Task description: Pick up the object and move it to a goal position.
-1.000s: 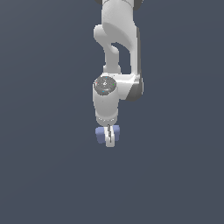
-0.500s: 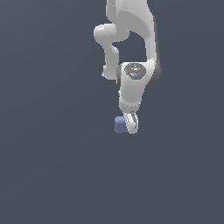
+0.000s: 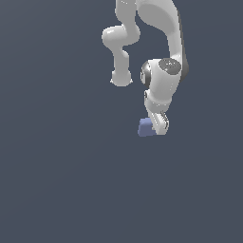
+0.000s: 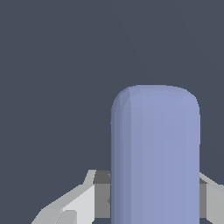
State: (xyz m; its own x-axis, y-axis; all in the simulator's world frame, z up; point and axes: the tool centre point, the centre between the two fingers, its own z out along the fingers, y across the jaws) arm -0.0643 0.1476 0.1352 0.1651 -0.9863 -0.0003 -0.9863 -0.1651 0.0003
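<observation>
The object (image 3: 144,127) is a small periwinkle-blue rounded block held at the tip of my white gripper (image 3: 156,127), sticking out toward the exterior view's left. The arm hangs down from above with the hand tilted. In the wrist view the object (image 4: 155,153) fills the middle as a tall rounded slab, with one grey-white finger (image 4: 81,199) pressed against one side and the other finger (image 4: 212,197) against the opposite side. The gripper is shut on it.
A plain dark grey-blue surface lies all around in both views. The white arm's upper links (image 3: 142,28) occupy the upper part of the exterior view.
The arm has swung toward the exterior view's right, carrying the object with it. The hand tilts more, and the block now shows on the gripper's left side.
</observation>
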